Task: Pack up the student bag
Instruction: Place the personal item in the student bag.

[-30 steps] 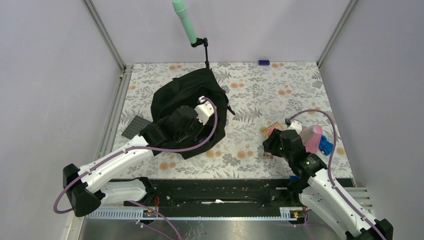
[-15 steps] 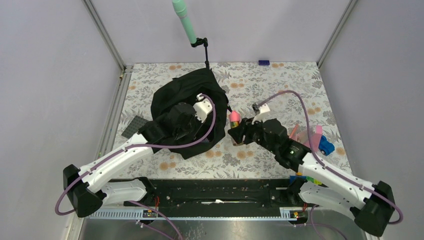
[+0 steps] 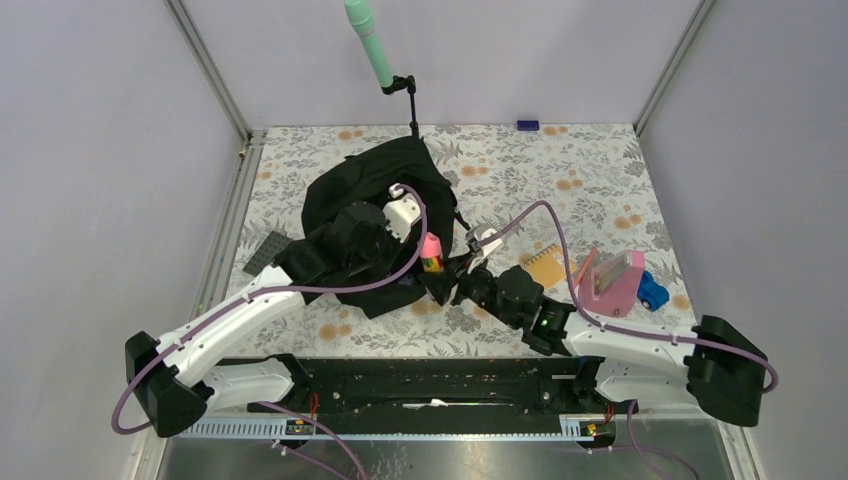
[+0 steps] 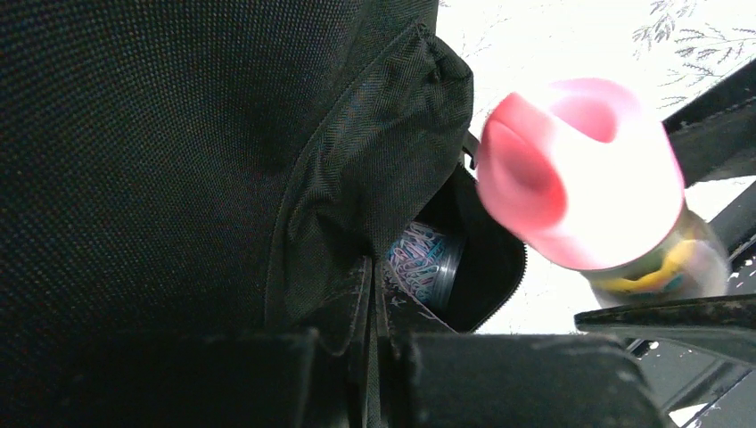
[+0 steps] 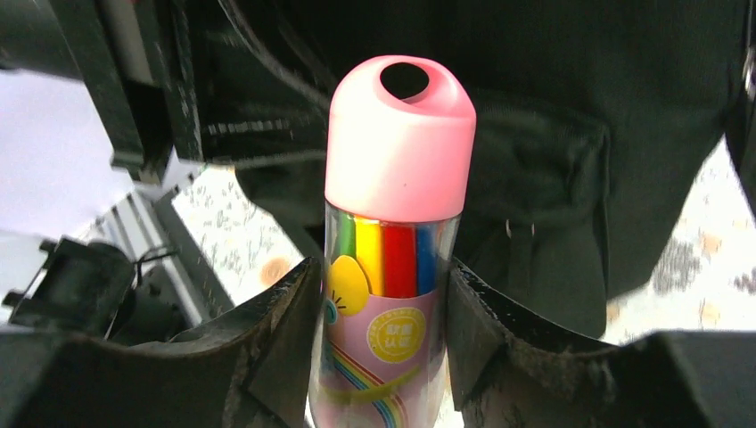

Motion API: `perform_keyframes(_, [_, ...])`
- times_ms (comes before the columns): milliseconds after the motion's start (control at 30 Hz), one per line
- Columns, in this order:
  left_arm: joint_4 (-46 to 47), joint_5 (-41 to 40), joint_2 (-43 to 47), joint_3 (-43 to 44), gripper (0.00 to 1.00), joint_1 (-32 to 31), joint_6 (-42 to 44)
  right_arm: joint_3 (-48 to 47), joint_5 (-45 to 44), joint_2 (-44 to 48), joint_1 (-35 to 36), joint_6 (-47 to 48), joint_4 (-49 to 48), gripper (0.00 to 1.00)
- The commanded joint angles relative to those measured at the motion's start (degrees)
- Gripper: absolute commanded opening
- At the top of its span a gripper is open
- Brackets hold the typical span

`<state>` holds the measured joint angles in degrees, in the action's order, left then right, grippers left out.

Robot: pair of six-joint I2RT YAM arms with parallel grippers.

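**Right gripper** (image 5: 383,357): two black, rough-faced fingers (image 5: 267,357) clamp the labelled lower part of a clear cylindrical marker tube (image 5: 397,267). The tube stands upright, with its smooth pink domed cap, pierced by an oval hole, at 12 o'clock.

**Left gripper** (image 4: 379,357): the jaws are fully closed on a seam of the student bag (image 3: 375,175), holding a pocket mouth agape. Inside the pocket lies a clear round container of coloured paper clips (image 4: 426,266).

**Setting:** the bag, of coarse black woven fabric, slumps on the floral-patterned table (image 3: 600,170), at about 9 o'clock from the table's centre. The tube is at the bag's 4 o'clock edge. A pink holder (image 3: 615,280) lies toward the table's 4 o'clock.
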<state>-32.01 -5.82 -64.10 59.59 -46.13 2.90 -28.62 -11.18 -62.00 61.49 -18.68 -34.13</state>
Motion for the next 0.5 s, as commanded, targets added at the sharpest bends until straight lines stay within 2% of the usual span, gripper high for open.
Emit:
perform_keyframes(0, [0.8, 2.6, 2.2, 2.8, 0.00, 1.4, -0.9, -0.2, -4.4, -4.9, 0.5, 7.0, -27.1, 0.00])
perform_keyframes(133, [0.8, 3.9, 2.2, 2.9, 0.00, 2.4, -1.2, -0.4, -5.6, -12.2, 0.6, 10.5, -40.9, 0.00])
perform_keyframes(233, [1.0, 5.1, 2.3, 3.0, 0.00, 3.1, -1.5, -1.2, -5.9, -17.0, 0.7, 12.5, -47.2, 0.00])
perform_keyframes(467, [1.4, 7.4, 2.5, 3.0, 0.00, 4.2, -2.0, -3.2, -8.0, -24.4, 1.9, 16.5, -51.5, 0.00])
